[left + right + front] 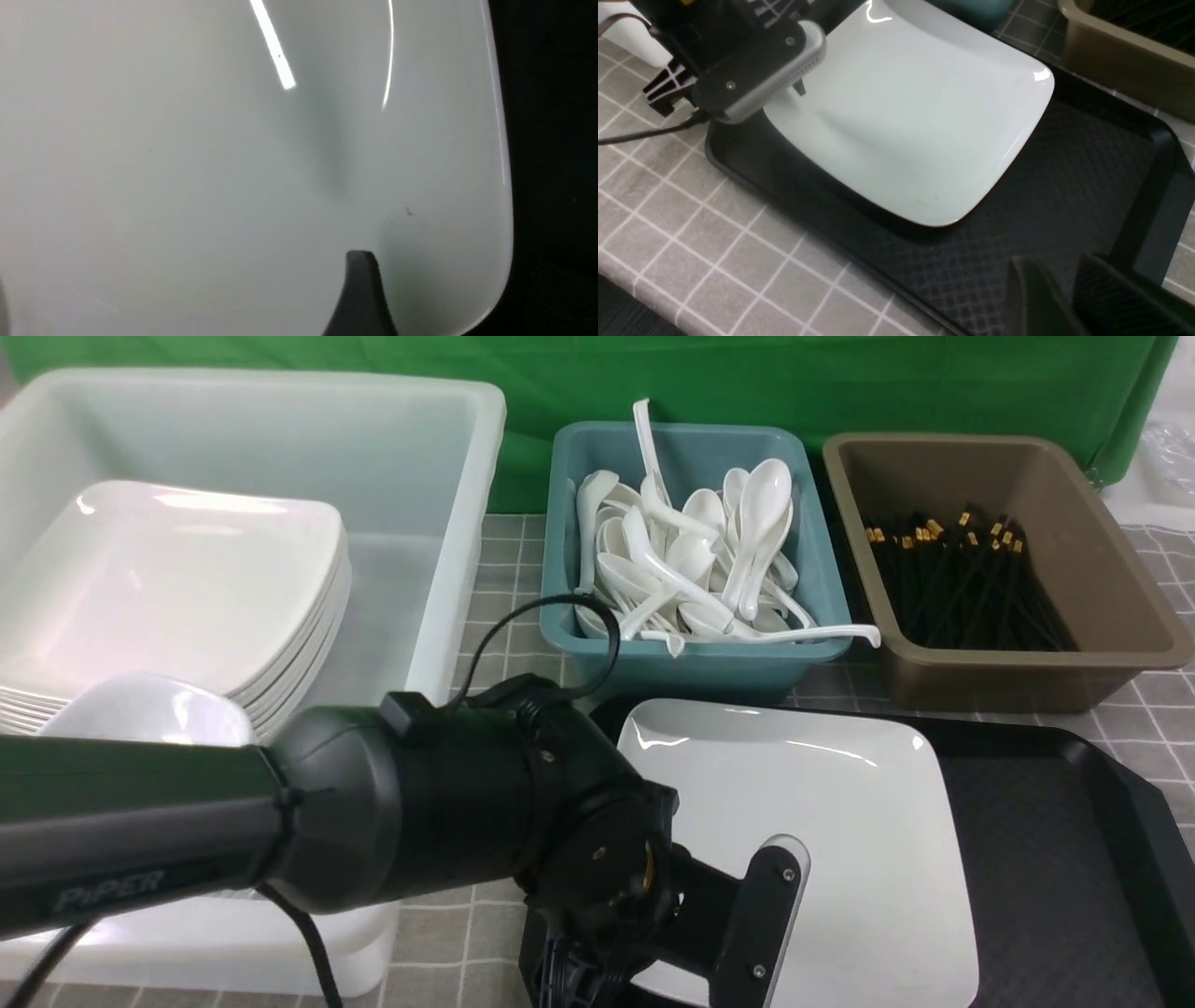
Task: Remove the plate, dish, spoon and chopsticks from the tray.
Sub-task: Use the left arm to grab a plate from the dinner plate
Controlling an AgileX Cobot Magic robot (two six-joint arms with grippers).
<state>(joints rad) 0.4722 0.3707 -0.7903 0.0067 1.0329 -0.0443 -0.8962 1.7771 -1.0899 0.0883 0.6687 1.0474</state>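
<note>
Closest in, the left arm (392, 812) lies almost level across the front view from the left edge. Its wrist bends down over the near left corner of the plate (822, 821). The left gripper (796, 87) points down at that corner with its jaws spread wide. One dark finger (362, 294) hangs over the glossy white surface, while the other is perhaps only the grey smear at the wrist view's edge. Nothing shows as gripped.

The right gripper (1057, 280) hovers over the bare right part of the tray (1046, 859). Its two fingers are slightly parted, with only textured floor between them. The plate sits on the tray's left half, its far edge near the tray's far rim.

Beyond, on the grey checked cloth (504, 607), a white tub (420, 476) at the left holds stacked plates (187, 579), with a small white dish (149, 714) in front of them. A teal tub (691, 672) of white spoons (691, 560) stands in the middle. To its right is a brown tub (1102, 513) of black chopsticks (962, 579), before a green backdrop (747, 373).
</note>
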